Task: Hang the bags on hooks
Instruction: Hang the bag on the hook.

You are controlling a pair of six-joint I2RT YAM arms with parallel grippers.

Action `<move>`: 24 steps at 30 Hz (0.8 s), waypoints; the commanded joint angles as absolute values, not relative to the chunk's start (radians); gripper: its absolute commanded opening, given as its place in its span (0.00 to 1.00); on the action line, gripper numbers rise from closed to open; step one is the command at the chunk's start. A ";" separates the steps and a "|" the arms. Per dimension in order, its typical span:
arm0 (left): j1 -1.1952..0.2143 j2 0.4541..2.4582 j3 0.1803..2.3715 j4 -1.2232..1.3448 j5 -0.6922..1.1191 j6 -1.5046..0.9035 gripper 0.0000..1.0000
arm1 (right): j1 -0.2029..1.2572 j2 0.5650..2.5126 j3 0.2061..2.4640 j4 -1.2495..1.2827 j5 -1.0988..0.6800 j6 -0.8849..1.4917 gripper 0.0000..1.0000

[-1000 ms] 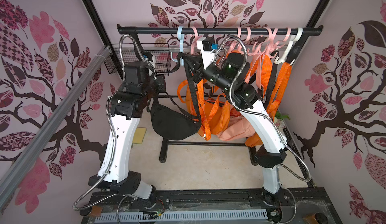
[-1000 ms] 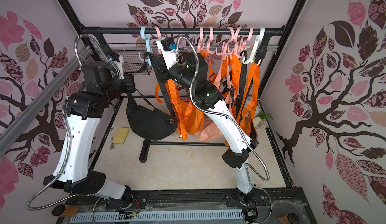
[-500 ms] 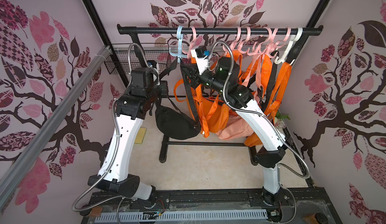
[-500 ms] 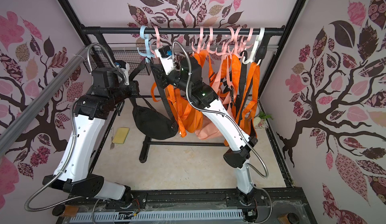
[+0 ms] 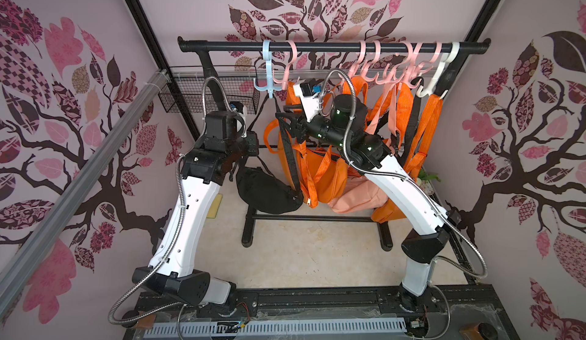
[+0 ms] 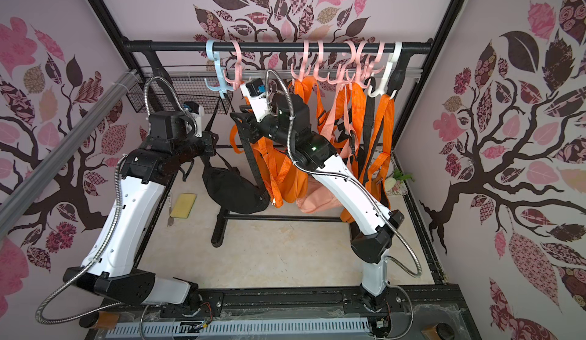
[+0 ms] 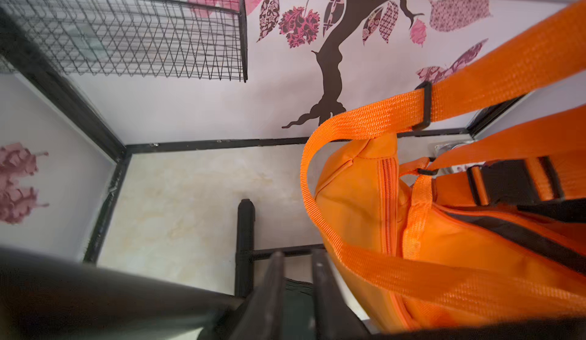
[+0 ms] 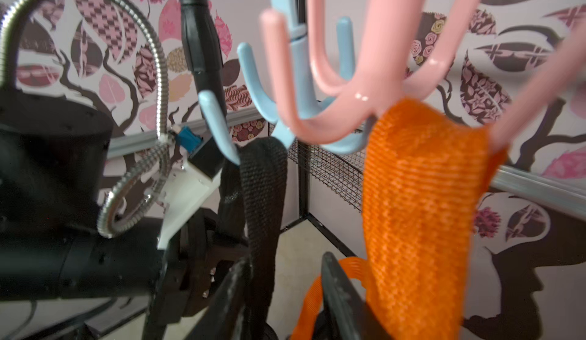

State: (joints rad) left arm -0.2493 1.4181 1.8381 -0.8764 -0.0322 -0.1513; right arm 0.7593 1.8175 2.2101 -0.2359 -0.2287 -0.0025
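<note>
A: Where's the bag rn?
B: The black bag [image 5: 269, 192] hangs under the rail [image 5: 333, 46]. Its black strap [image 8: 263, 180] is looped over a prong of the blue hook [image 8: 298, 78]. In both top views the body sits just left of the orange bags [image 5: 320, 176].
A: R gripper got hold of it?
B: No. Check your right wrist view: the right gripper [image 8: 285, 259] has its fingers spread wide. The strap drops between them, close vs. the finger on the blue-hook side, w/ a clear gap to the opposite one. Nothing's pinched. An orange strap [image 8: 418, 195] on a pink hook [image 8: 358, 100] sits just beside that opposite finger.
A: And L?
B: Can't tell. Through the gap between the fingers of the left gripper [image 7: 296, 254] you see floor [image 7: 190, 202] and a bit of dark fabric, can't say for sure what of. In the top views the gripper's just above the bag body, near the strap. Touching or not, holding or not, can't tell.
</note>
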 commanded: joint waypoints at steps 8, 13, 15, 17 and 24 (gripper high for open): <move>-0.249 1.280 1.756 -0.778 0.078 -0.176 0.98 | 0.768 1.576 2.089 -0.077 -0.404 0.056 0.95; -0.255 1.105 1.533 -0.567 0.130 -0.168 0.98 | 0.822 1.466 2.012 -0.099 -0.377 0.012 1.00; -0.257 1.007 1.415 -0.478 0.115 -0.174 0.98 | 0.901 1.382 1.933 -0.124 -0.245 -0.088 1.00; -0.259 0.909 1.291 -0.407 0.085 -0.186 0.98 | 0.970 1.291 1.819 -0.139 -0.088 -0.175 1.00; -0.263 0.644 0.911 -0.466 -0.226 -0.304 0.98 | 0.971 0.710 1.014 0.130 0.391 -0.061 1.00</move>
